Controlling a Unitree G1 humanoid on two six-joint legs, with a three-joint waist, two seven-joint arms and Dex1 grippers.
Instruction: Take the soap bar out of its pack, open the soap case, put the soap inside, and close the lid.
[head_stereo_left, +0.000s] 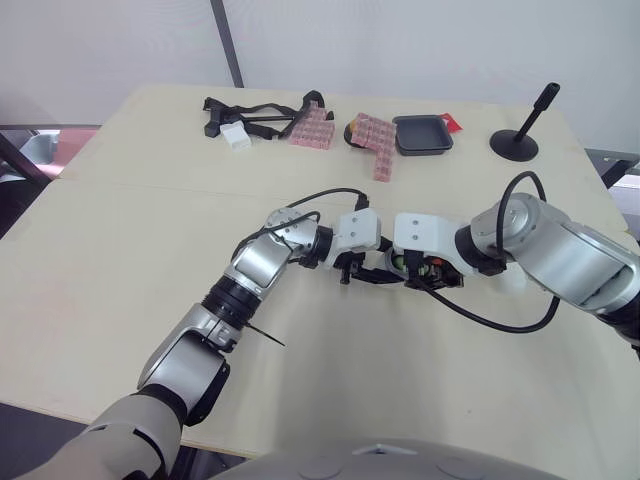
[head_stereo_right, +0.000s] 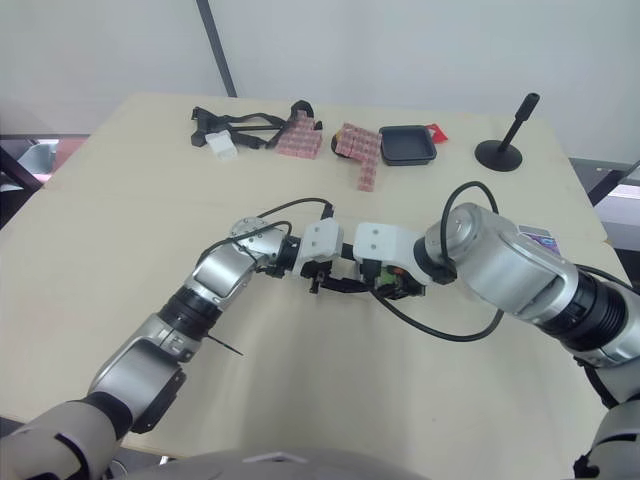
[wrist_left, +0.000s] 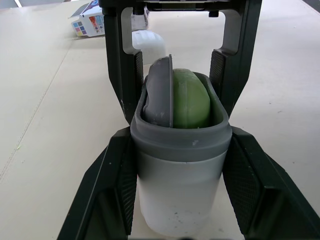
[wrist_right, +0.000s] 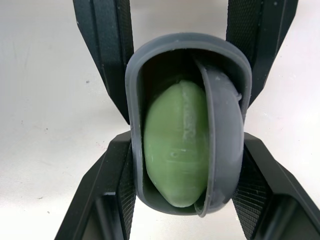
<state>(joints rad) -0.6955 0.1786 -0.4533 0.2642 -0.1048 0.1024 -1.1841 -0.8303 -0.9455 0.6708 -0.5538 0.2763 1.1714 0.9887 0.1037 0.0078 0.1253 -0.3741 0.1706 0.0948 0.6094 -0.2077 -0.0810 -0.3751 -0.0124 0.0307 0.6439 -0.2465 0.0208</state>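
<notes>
The soap case (wrist_left: 177, 195), white with a grey rim, hangs just above the table's middle between my two grippers. A green soap bar (wrist_right: 175, 150) sits inside it, and a grey inner piece (wrist_right: 222, 145) stands on edge beside the soap. My left gripper (head_stereo_left: 362, 274) is shut on the case's white body, its fingers (wrist_left: 110, 200) pressed against both sides. My right gripper (head_stereo_left: 398, 272) faces it from the other side, shut on the case at the grey rim. The soap pack (wrist_left: 90, 22), a printed box, lies on the table behind my right arm.
A white object (wrist_left: 148, 44) lies near the pack. Along the far edge are a black strap (head_stereo_left: 250, 115), a small white box (head_stereo_left: 236, 137), pink blocks (head_stereo_left: 312, 128), a black tray (head_stereo_left: 423, 133) and a black stand (head_stereo_left: 515, 143). Black cables loop over both wrists.
</notes>
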